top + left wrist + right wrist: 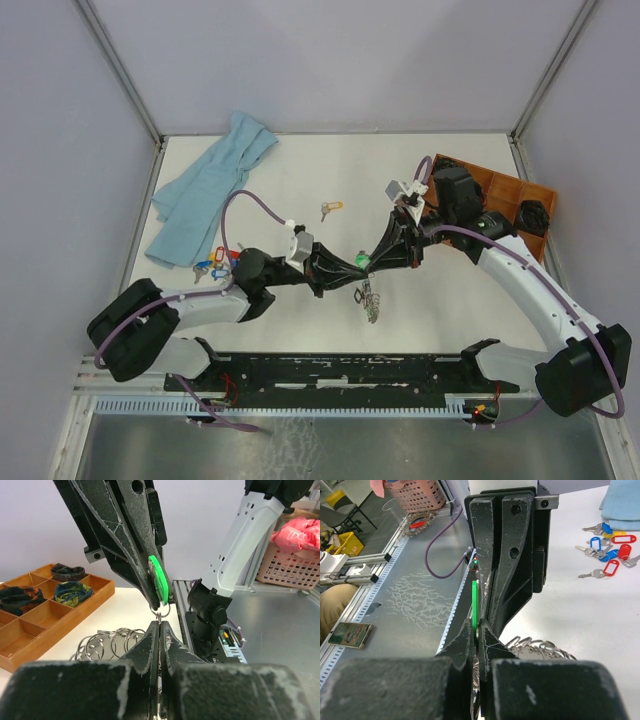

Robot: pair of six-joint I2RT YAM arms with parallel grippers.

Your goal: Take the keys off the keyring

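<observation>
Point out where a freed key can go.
Bare: the far table strip between blue cloth and wooden tray; the near patch between keyring and right arm. Crowded: the centre where left tool and right tool meet, and by the loose tagged keys.

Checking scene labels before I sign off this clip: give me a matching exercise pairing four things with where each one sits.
Things:
1 blue cloth
2 wooden tray
3 green tag
4 red- and blue-tagged keys

Places:
A far right edge of the table
B loose on the left, just nearer than the cloth
C far left corner
D centre of the scene

Pairs: 1-C; 2-A; 3-D; 4-B
</observation>
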